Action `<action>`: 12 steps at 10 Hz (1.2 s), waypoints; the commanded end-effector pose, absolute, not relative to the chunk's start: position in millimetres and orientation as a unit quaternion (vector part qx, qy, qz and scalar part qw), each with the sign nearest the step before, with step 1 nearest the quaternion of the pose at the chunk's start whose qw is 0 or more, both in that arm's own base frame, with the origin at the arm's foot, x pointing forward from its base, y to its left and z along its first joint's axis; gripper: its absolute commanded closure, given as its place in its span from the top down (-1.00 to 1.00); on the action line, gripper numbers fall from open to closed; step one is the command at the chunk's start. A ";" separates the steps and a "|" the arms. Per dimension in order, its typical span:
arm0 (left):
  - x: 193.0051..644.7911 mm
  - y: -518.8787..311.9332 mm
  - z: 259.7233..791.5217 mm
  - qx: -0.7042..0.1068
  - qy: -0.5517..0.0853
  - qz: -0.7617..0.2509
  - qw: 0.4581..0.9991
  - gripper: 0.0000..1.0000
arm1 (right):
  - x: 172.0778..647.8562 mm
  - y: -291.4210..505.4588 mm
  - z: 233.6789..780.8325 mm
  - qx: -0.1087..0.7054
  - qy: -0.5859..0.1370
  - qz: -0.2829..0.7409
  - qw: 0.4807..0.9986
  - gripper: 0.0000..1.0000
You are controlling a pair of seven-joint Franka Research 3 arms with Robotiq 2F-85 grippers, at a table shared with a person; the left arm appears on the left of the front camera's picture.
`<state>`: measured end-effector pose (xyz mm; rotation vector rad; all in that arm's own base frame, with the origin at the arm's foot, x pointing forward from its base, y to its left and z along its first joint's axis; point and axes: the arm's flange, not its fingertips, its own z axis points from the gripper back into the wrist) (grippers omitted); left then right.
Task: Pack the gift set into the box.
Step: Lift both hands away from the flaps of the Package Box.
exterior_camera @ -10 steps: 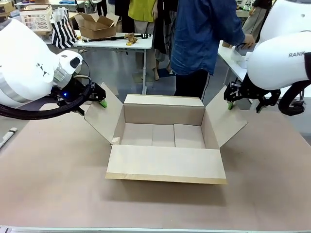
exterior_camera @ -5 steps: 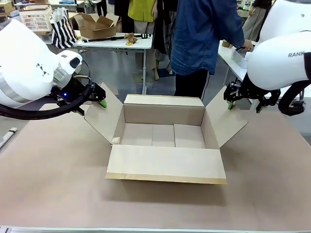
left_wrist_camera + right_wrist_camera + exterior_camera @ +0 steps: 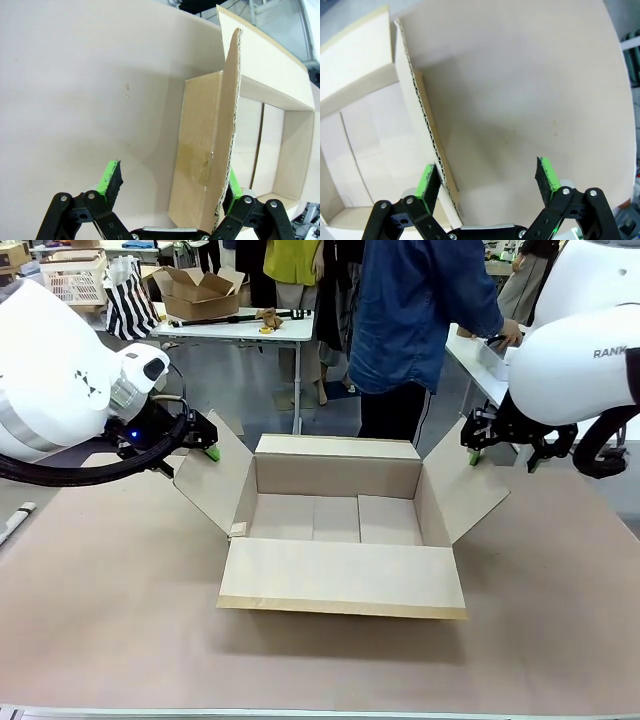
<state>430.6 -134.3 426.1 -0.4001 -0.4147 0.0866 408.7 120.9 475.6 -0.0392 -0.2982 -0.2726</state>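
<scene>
Main risk was the box (image 3: 335, 478). It sat open mid-surface, bottom bare, gift set not in it, and nothing pinned it down. The left flap (image 3: 212, 485) and right flap (image 3: 470, 490) leaned outward.

The left pincer (image 3: 172, 181) and right pincer (image 3: 487, 170) were both spread wide and gripped nothing. Each straddled a flap's corrugated edge, close by one pad; I couldn't tell if they touched.

My read: sideways arm drift would shove the carton or crease a flap. Backing off could let the flaps swing in and snag the set on entry.

The room was busy. A person (image 3: 415, 310) at the far side had a hand (image 3: 510, 332) near the right arm, and another open carton (image 3: 200, 295) sat behind.

The surface (image 3: 120, 610) was plain brown, with a small pen-like item (image 3: 15, 520) at its left edge.
</scene>
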 end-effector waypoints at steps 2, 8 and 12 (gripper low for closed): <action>429.7 -133.8 427.0 -0.194 -0.205 0.046 0.958 1.00 | 410.8 122.2 477.5 -0.032 -0.153 -0.143 0.977 1.00; 429.7 -133.8 427.0 -0.194 -0.205 0.046 0.958 1.00 | 410.8 122.2 477.5 -0.032 -0.153 -0.143 0.977 1.00; 429.7 -133.8 427.0 -0.194 -0.205 0.046 0.958 1.00 | 410.8 122.2 477.5 -0.032 -0.153 -0.143 0.977 1.00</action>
